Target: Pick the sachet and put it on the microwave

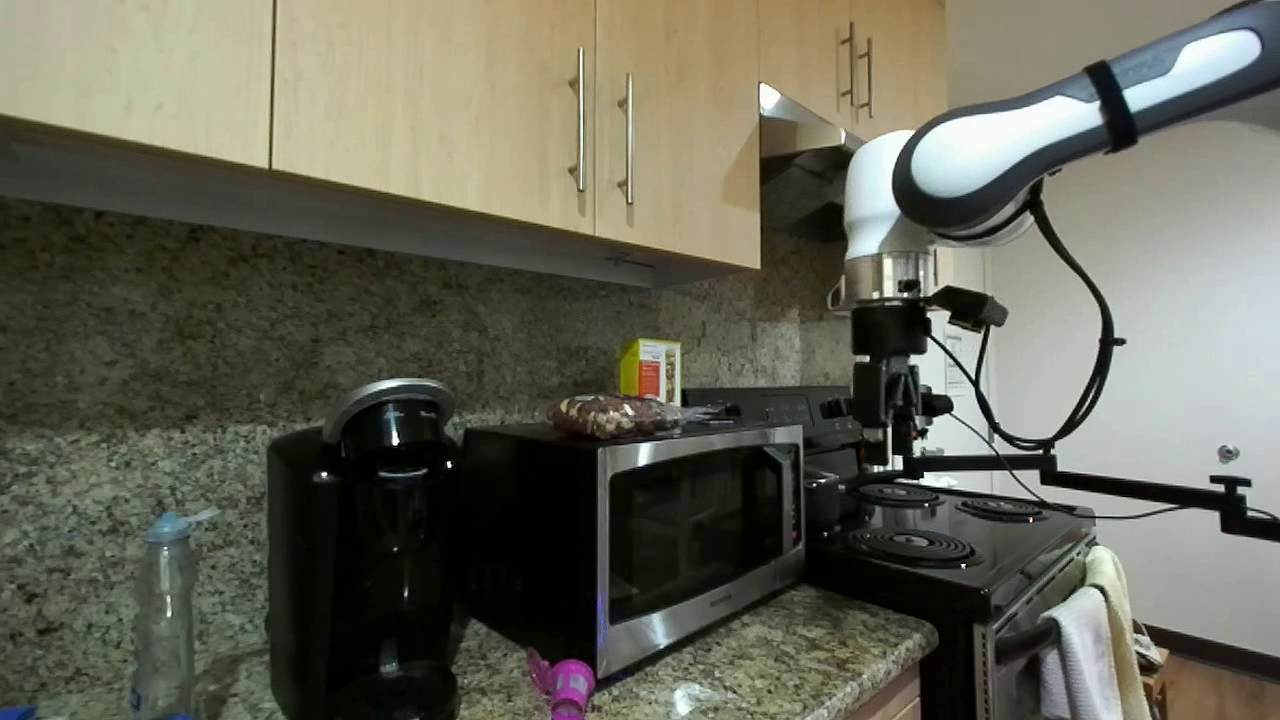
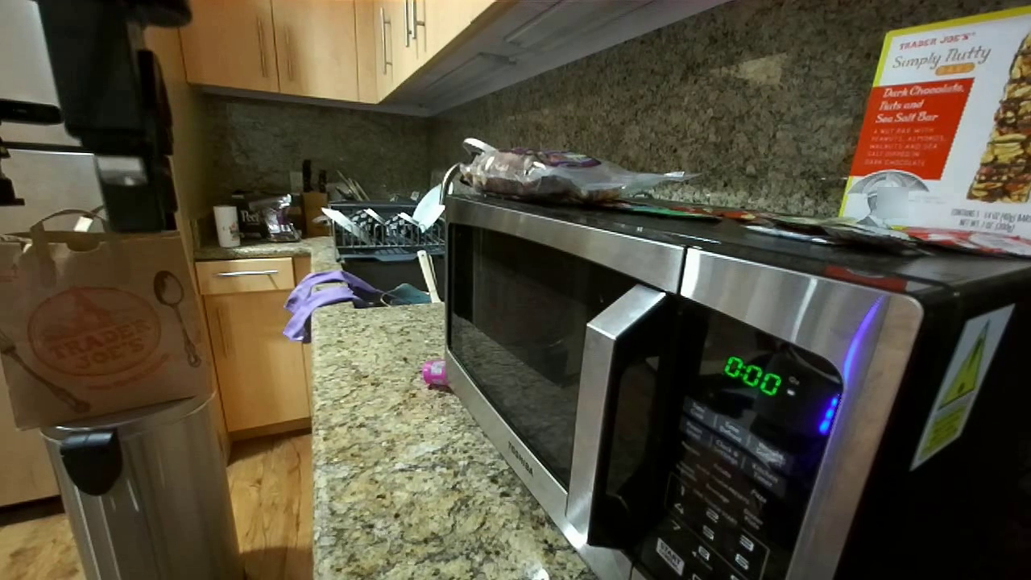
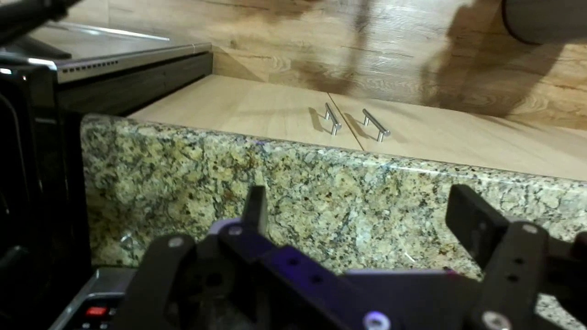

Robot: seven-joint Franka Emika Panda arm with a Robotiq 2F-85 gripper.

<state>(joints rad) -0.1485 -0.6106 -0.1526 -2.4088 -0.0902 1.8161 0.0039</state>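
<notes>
The microwave stands on the counter with its door shut; it also shows in an exterior view. Several flat packets lie on its top, some greyish-dark, some red. I cannot tell whether one of them is the sachet; no other such packet shows clearly. My gripper hangs pointing down beyond the microwave's right end, near the stove, and shows partly at the upper left. In the wrist view, the gripper is open, with only counter granite between its fingers.
A bag of nuts and a yellow carton stand on the microwave. A black coffee maker and a magenta object are beside it. The stove is to the right, with cabinets overhead. The granite counter runs along the front.
</notes>
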